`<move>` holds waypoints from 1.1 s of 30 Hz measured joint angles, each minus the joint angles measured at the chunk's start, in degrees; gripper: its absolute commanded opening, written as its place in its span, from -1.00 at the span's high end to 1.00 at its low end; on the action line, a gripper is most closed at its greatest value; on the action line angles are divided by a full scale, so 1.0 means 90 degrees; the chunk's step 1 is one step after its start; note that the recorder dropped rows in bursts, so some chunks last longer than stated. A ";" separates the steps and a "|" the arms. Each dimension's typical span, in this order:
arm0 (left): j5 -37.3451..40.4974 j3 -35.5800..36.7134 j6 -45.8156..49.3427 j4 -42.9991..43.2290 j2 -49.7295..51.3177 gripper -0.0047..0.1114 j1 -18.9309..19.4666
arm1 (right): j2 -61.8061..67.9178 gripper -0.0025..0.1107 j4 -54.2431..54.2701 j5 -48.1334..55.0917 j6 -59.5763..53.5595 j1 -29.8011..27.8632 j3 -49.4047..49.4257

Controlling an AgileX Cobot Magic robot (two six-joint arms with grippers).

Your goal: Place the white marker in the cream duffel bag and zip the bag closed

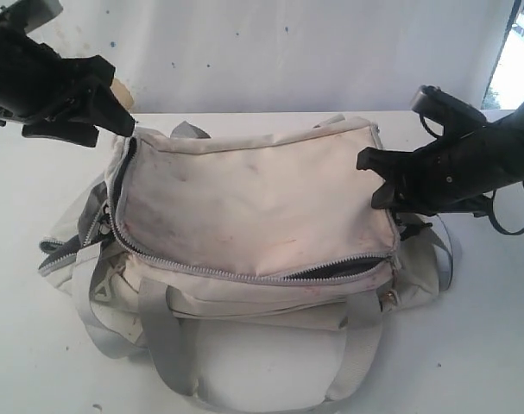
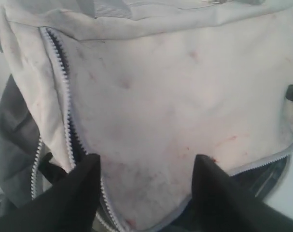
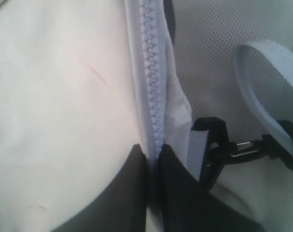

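White table (image 1: pixel 469 345), cream duffel bag (image 1: pixel 253 198); left pincer (image 2: pixel 147 159) released, right pincer (image 3: pixel 153 150) clenched on zipper (image 3: pixel 151 72).

The cream duffel bag (image 1: pixel 253 190) was grubby off-white with faint red streaks and dark smudges. Its zipper (image 1: pixel 244 274) had pale grey teeth and its lining (image 2: pixel 16 135) was dark grey. The webbing straps (image 1: pixel 162 341) were light grey, the strap clip (image 3: pixel 218 154) black. Both arms' jaws were black. The bench (image 1: pixel 469 345) was white.

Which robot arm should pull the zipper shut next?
Probably the left. The right gripper is pinched shut on the zipper, so it looks to be holding the bag steady. The left gripper hangs open over the cream duffel bag, holding nothing.
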 measured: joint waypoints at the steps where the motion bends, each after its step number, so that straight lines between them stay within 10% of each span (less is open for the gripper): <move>1: -0.0029 0.0141 0.0047 -0.0037 -0.0112 0.06 -0.0029 | 0.0000 0.96 0.0000 0.0037 0.0016 0.0000 0.0000; 20: -0.1986 0.2488 0.1981 -0.3683 -0.0883 0.07 -0.2033 | 0.0000 0.96 0.1333 0.0252 0.0657 0.0000 -0.0067; 33: -0.2887 0.2675 0.3961 -0.5994 -0.0883 0.07 -0.3329 | 0.0000 0.96 0.0824 0.0082 0.0432 0.0000 -0.0067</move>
